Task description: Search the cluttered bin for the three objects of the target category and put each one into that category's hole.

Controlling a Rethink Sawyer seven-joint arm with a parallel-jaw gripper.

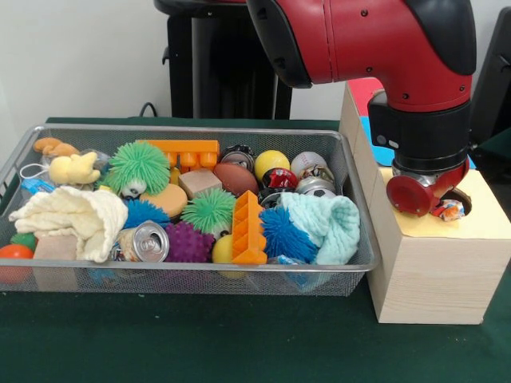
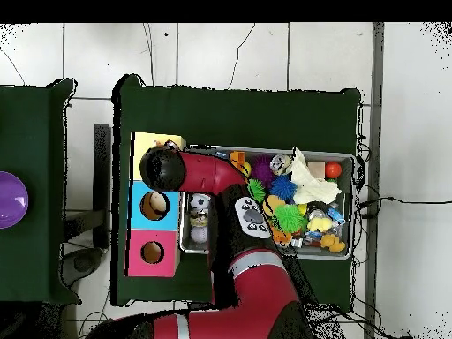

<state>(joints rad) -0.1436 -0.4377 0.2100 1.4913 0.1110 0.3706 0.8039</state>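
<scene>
The wire mesh bin (image 1: 192, 128) stands on the green table, full of toys; it also shows in the overhead view (image 2: 353, 205). To its right stands the pale wooden box with the yellow surround (image 1: 483, 219) and its dark round hole (image 1: 462, 199). My gripper (image 1: 443, 203) is down over this hole, mostly hidden behind the red wrist. A small crinkly many-coloured snack packet (image 1: 449, 210) sits right under it at the hole's front rim. In the overhead view the arm's end (image 2: 161, 168) covers the hole of the yellow box (image 2: 150, 141).
The bin holds green (image 1: 140, 166), blue and purple spiky balls, a silver can (image 1: 150, 241), orange bricks (image 1: 249, 230), cloths (image 1: 76, 217) and balls. The blue-surrounded hole (image 2: 155, 205) and the red-surrounded hole (image 2: 152, 252) lie beside the yellow one.
</scene>
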